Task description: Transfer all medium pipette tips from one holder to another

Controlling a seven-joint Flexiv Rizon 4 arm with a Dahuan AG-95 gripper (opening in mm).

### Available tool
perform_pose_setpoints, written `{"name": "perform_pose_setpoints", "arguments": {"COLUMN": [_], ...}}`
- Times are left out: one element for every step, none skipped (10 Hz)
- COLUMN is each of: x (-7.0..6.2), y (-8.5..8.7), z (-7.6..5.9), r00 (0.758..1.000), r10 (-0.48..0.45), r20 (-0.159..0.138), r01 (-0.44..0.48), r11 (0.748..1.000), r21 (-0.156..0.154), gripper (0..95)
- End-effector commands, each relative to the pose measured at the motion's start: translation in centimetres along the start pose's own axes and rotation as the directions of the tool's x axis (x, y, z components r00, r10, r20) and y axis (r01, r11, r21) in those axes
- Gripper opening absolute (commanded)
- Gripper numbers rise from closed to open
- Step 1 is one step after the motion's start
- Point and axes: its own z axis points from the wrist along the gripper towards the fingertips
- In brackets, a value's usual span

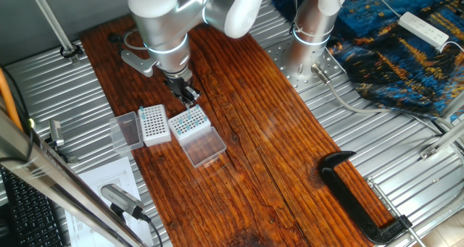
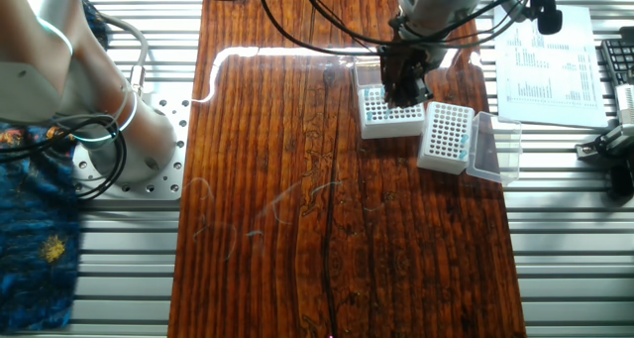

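1. Over the wooden table, the gripper hangs directly above the white-sided rack with the white hole-grid top, near its far edge; whether the fingers are spread or pinching a tip I cannot tell
2. Small teal-blue pipette tips sit scattered in that rack's grid; too small to count
3. Just beside it, touching or nearly so, stands the other opaque white-sided rack, its smoky lid folded open
4. Two racks, one arm; the clear flat lid lies open toward the camera
5. Judged next: a straight vertical move over one hole
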Motion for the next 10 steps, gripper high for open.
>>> {"name": "perform_pose_setpoints", "arguments": {"x": [0.02, 0.00, 0.01, 0.01, -0.02, -0.07, -0.17, -0.26, -0.28, -0.28], "y": [-0.05, -0.04, -0.03, -0.02, 0.01, 0.05, 0.18, 0.29, 0.31, 0.31], "z": [0.07, 0.09, 0.07, 0.06, 0.09, 0.12, 0.19, 0.26, 0.28, 0.28], "r00": [1.000, 1.000, 1.000, 1.000, 1.000, 1.000, 1.000, 1.000, 1.000, 1.000], "r10": [-0.003, -0.003, -0.002, -0.001, -0.002, -0.003, 0.001, 0.002, -0.007, -0.011], "r20": [0.002, 0.004, 0.006, 0.008, 0.008, 0.007, 0.007, 0.006, 0.006, 0.005], "r01": [0.003, 0.003, 0.002, 0.002, 0.002, 0.003, -0.001, -0.002, 0.007, 0.011], "r11": [1.000, 1.000, 1.000, 1.000, 1.000, 1.000, 1.000, 1.000, 1.000, 1.000], "r21": [0.000, -0.002, -0.004, -0.006, -0.006, -0.006, -0.007, -0.006, -0.005, -0.004], "gripper": [0.0, 0.0, 0.0, 0.0, 0.0, 0.0, 0.0, 0.0, 19.0, 19.0]}}
